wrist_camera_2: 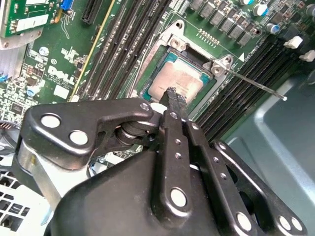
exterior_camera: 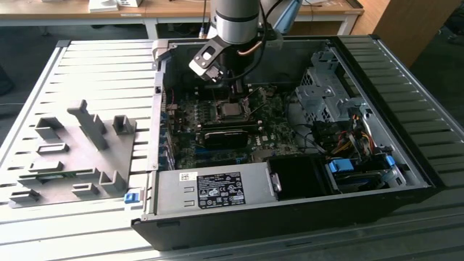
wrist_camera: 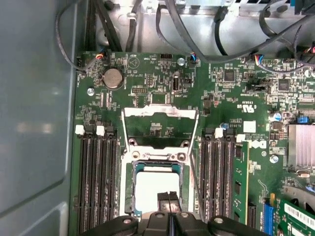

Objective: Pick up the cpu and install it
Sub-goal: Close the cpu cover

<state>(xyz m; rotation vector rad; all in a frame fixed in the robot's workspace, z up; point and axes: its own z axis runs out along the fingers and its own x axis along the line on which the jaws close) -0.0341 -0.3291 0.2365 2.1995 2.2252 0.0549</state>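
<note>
**Exterior view:** The arm's black gripper is hanging inside the open black metal computer case. The small flat square cpu with its silvery-grey metal top is lying just beneath the jaws.

**Second wrist view:** The jaws of the gripper are sitting drawn together to a narrow slit, gripping nothing. The cpu is resting flat inside the square metal-framed socket, directly under the tips; whether they are touching it cannot be told. The thin steel lever is standing unlatched, off to one side of the jaws.

**First wrist view:** The cpu is lying below the gripper. The hinged silver load plate is standing raised ahead of the jaws.

**Judgement:** Placement is looking complete; the socket is not yet clamped.
</note>
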